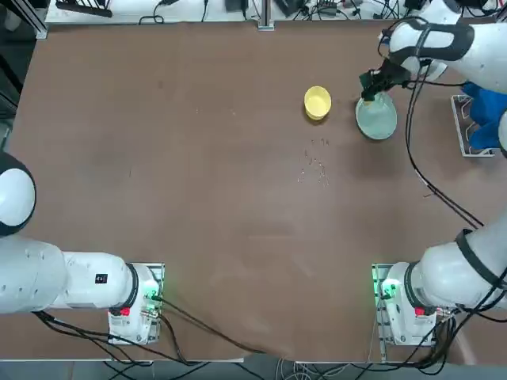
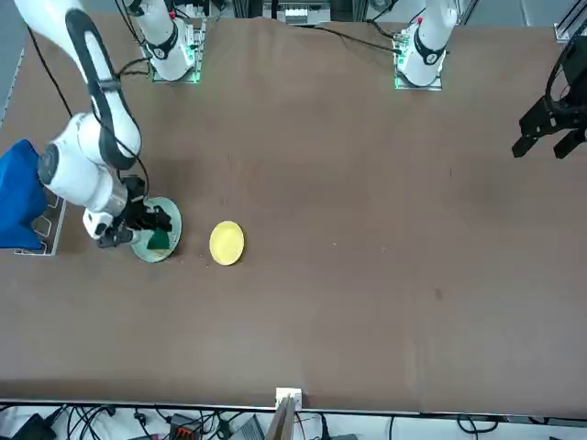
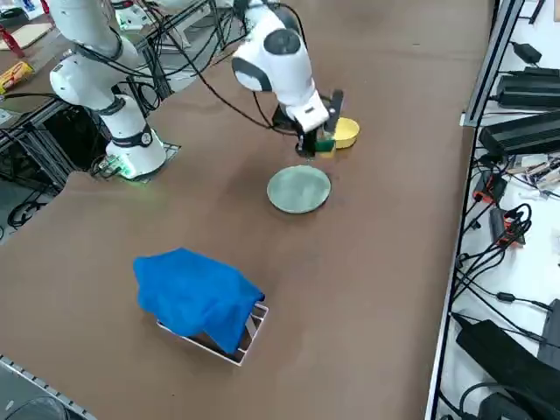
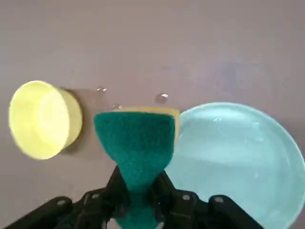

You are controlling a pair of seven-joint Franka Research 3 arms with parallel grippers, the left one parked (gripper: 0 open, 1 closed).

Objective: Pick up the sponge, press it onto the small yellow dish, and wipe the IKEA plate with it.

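Note:
My right gripper is shut on the sponge, pinching its dark green top so that it narrows between the fingers; a yellow layer shows at its far edge. The sponge hangs at the rim of the IKEA plate, on the side facing the small yellow dish. From overhead, the gripper stands over the far edge of the pale blue-green plate, with the dish to its left. The side view shows the sponge between the plate and the dish.
A blue cloth lies over a small rack near the table's right edge, also seen overhead. Small specks dot the brown table nearer the robot than the dish. Droplets sit on the table by the sponge.

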